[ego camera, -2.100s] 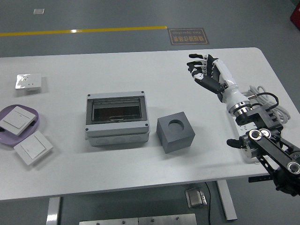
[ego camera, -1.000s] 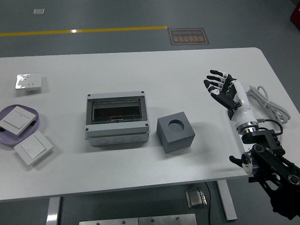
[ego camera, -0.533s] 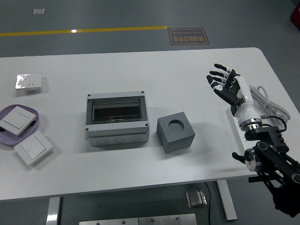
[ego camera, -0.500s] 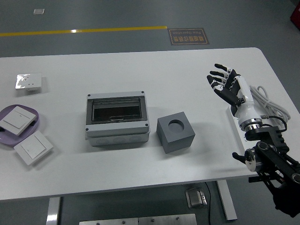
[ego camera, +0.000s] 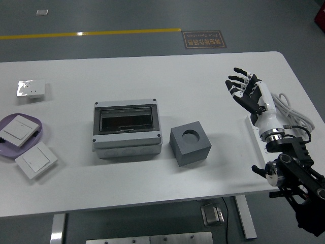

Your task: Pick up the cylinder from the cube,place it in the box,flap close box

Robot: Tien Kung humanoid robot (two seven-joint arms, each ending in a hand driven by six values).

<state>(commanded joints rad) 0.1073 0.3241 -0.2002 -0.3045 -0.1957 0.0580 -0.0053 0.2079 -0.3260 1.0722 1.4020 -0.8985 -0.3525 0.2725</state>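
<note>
A dark grey cube (ego camera: 190, 145) sits right of centre on the white table (ego camera: 152, 76), with an empty round hole in its top. No cylinder shows anywhere. Left of the cube stands the grey box (ego camera: 127, 129), its dark transparent flap lying closed over the top. My right hand (ego camera: 242, 89) hovers over the table's right side, well right of the cube, fingers spread and holding nothing. The left arm is out of sight.
A purple dish (ego camera: 15, 136) holding a white switch plate lies at the far left, with another switch plate (ego camera: 35, 160) in front of it and a third (ego camera: 31, 89) behind. A coiled white cable (ego camera: 292, 109) lies by the right edge.
My right hand has drawn back from the far right of the table toward the near right edge, staying spread open. Over the last half second it barely shifts.
</note>
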